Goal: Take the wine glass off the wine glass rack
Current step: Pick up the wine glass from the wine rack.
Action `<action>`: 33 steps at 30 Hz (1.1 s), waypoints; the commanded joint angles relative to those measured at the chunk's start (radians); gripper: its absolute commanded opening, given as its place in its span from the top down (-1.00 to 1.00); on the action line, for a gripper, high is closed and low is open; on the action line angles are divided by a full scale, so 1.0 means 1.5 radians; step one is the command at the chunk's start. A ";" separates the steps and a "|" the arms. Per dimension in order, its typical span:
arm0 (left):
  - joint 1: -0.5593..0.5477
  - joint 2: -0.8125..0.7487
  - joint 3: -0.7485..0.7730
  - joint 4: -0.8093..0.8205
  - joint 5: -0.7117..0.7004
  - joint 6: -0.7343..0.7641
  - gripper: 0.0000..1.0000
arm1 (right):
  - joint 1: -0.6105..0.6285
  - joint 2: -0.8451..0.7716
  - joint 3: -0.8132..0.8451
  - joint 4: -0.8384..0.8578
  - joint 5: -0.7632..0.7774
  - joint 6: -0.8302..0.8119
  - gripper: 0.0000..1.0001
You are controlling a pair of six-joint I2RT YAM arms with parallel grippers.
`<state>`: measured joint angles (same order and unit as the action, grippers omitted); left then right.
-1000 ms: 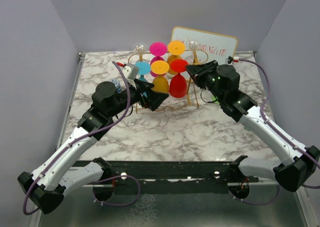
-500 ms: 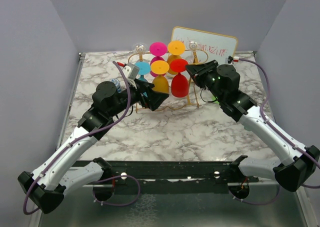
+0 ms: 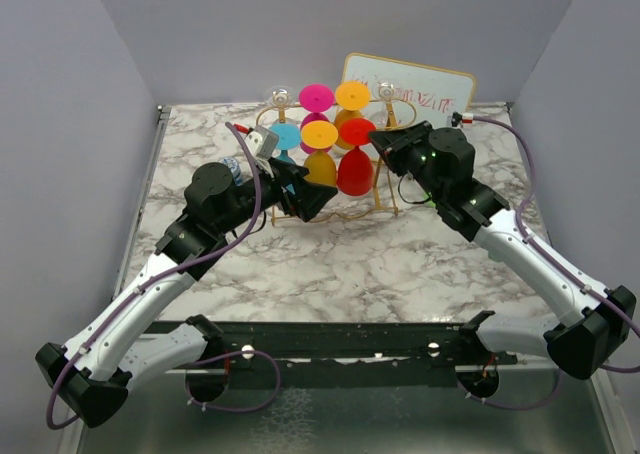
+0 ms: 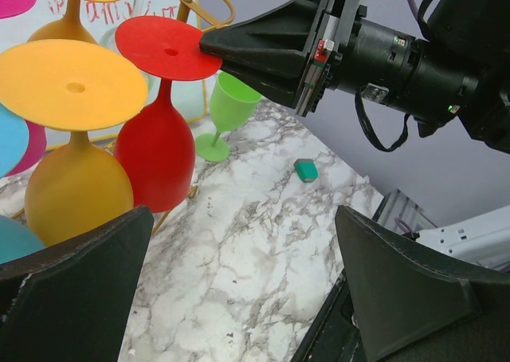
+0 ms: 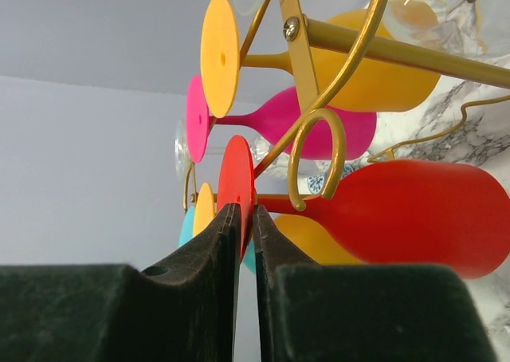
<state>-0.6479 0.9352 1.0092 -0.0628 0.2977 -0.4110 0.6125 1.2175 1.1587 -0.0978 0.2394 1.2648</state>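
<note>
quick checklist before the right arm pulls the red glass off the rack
1. Right gripper on the foot of the red wine glass: ok, a finger sits on each side of the disc's rim.
2. Grip firm enough to pull: cannot tell, only the pinch itself shows.
3. Glass free of the wine glass rack: not ok, the stem hangs in the rail behind a scroll end.
4. Gap to the orange wine glass next to it: cannot tell, the bowls look very close.
5. Left gripper out of the way: ok, open and holding nothing, short of the glasses.
</note>
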 commanded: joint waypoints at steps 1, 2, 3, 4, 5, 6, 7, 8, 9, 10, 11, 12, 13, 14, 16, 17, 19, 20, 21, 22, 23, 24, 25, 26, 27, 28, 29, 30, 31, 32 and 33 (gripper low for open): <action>0.001 -0.006 0.000 -0.013 0.002 0.000 -0.98 | 0.003 0.000 0.001 0.018 0.003 0.003 0.68; 0.002 -0.005 0.000 -0.012 0.001 0.000 -0.98 | 0.003 -0.003 0.000 0.019 0.003 0.004 0.68; 0.001 -0.004 0.000 -0.014 0.002 0.001 -0.98 | 0.003 -0.007 -0.001 0.019 0.005 0.002 0.69; 0.001 -0.002 0.001 -0.017 0.001 0.001 -0.98 | 0.003 -0.010 -0.001 0.019 0.005 -0.002 0.74; 0.002 -0.001 0.004 -0.020 -0.001 0.001 -0.98 | 0.003 -0.014 -0.001 0.015 0.006 -0.003 0.78; 0.002 -0.001 0.006 -0.020 -0.002 0.002 -0.98 | 0.003 -0.018 -0.002 0.011 0.006 -0.004 0.81; 0.001 -0.001 0.008 -0.020 -0.002 0.002 -0.98 | 0.003 -0.023 -0.006 0.010 0.006 -0.004 0.84; 0.002 -0.002 0.009 -0.018 -0.003 0.002 -0.98 | 0.003 -0.031 -0.011 0.009 0.007 -0.003 0.89; 0.002 -0.003 0.009 -0.017 -0.004 0.001 -0.98 | 0.003 -0.039 -0.020 0.010 0.008 0.000 0.93; 0.002 -0.005 0.009 -0.017 -0.005 0.002 -0.98 | 0.003 -0.046 -0.028 0.015 0.008 0.003 0.94; 0.001 -0.005 0.009 -0.016 -0.006 0.001 -0.98 | 0.003 -0.053 -0.033 0.019 0.007 0.005 0.94; 0.001 -0.005 0.008 -0.017 -0.008 0.001 -0.98 | 0.003 -0.060 -0.036 0.020 0.006 0.005 0.95; 0.002 -0.007 0.008 -0.017 -0.010 -0.001 -0.98 | 0.003 -0.063 -0.035 0.017 0.005 0.007 0.96; 0.001 -0.006 0.007 -0.018 -0.012 -0.002 -0.98 | 0.003 -0.066 -0.035 0.013 0.005 0.008 0.99; 0.001 -0.008 0.007 -0.018 -0.015 -0.004 -0.98 | 0.003 -0.073 -0.034 0.008 0.001 0.013 0.99; 0.001 -0.009 0.007 -0.018 -0.015 -0.004 -0.98 | 0.003 -0.077 -0.035 0.006 0.000 0.017 0.99; 0.002 -0.011 0.006 -0.016 -0.017 -0.007 -0.98 | 0.003 -0.085 -0.036 0.004 -0.008 0.022 0.99; 0.002 -0.011 0.006 -0.014 -0.017 -0.008 -0.98 | 0.003 -0.088 -0.038 0.000 -0.011 0.028 1.00; 0.001 -0.012 0.006 -0.013 -0.017 -0.009 -0.98 | 0.003 -0.089 -0.040 -0.002 -0.017 0.035 1.00; 0.001 -0.011 0.006 -0.011 -0.016 -0.010 -0.98 | 0.003 -0.091 -0.042 -0.001 -0.024 0.040 0.99; 0.001 -0.011 0.005 -0.011 -0.016 -0.012 -0.98 | 0.003 -0.091 -0.044 -0.001 -0.029 0.042 0.99; 0.001 -0.010 0.005 -0.011 -0.016 -0.014 -0.98 | 0.003 -0.089 -0.045 -0.001 -0.035 0.044 0.99; 0.001 -0.010 0.005 -0.011 -0.015 -0.016 -0.98 | 0.003 -0.087 -0.045 -0.004 -0.041 0.045 0.99; 0.002 -0.010 0.004 -0.012 -0.014 -0.018 -0.98 | 0.003 -0.085 -0.043 -0.008 -0.047 0.045 0.99; 0.001 -0.011 0.004 -0.012 -0.013 -0.020 -0.98 | 0.003 -0.083 -0.040 -0.013 -0.049 0.045 1.00; 0.001 -0.012 0.002 -0.012 -0.012 -0.021 -0.98 | 0.003 -0.084 -0.040 -0.016 -0.050 0.045 0.99; 0.001 -0.013 0.001 -0.012 -0.012 -0.022 -0.98 | 0.003 -0.084 -0.040 -0.018 -0.050 0.044 0.99; 0.002 -0.015 0.000 -0.011 -0.011 -0.023 -0.98 | 0.003 -0.085 -0.042 -0.019 -0.049 0.044 0.99; 0.001 -0.015 0.000 -0.011 -0.013 -0.023 -0.98 | 0.003 -0.085 -0.043 -0.020 -0.049 0.043 1.00; 0.001 -0.017 0.000 -0.011 -0.013 -0.024 -0.98 | 0.003 -0.086 -0.043 -0.022 -0.049 0.041 0.99; 0.001 -0.017 0.000 -0.011 -0.012 -0.024 -0.98 | 0.003 -0.086 -0.044 -0.022 -0.049 0.038 0.99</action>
<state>-0.6479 0.9333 1.0092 -0.0772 0.2935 -0.4313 0.6125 1.1023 1.1034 -0.1013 0.1917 1.3186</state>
